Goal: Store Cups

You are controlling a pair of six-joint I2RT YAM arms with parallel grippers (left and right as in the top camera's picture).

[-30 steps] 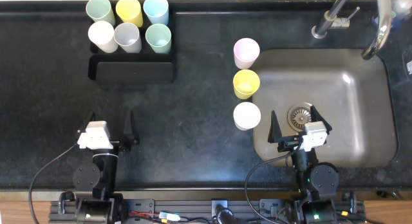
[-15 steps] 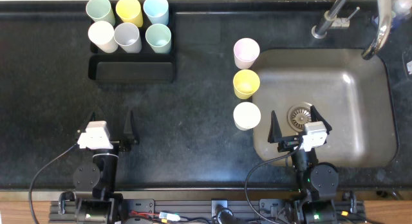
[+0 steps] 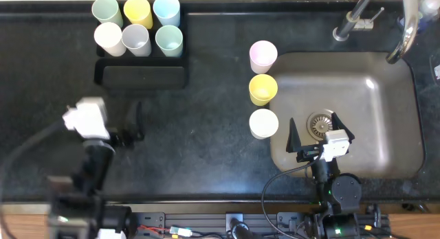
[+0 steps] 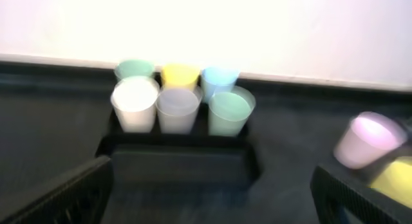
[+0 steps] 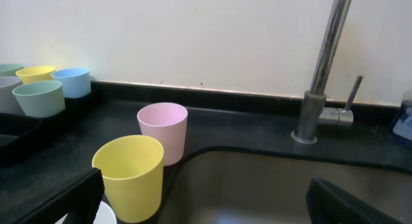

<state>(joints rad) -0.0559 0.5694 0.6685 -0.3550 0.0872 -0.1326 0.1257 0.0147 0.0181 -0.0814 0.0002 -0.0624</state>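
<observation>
Left fingers [image 4: 64, 195] & right fingers [image 3: 292, 134] spread wide, nothing held, so job approx. two-thirds done: white cup [image 3: 263, 123], yellow cup [image 3: 262, 88] & pink cup [image 3: 262, 55] stand upright on surface [image 3: 206, 129] beside sink [image 3: 357, 115], unstored, w/ six pastel cups [image 3: 135, 40] in rack [image 3: 141, 76] far left, front row free.

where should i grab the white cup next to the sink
Probably the rim of the white cup, from above, on the side toward the arm bases: it stands upright with its mouth open, and the yellow cup crowds its far side.
</observation>
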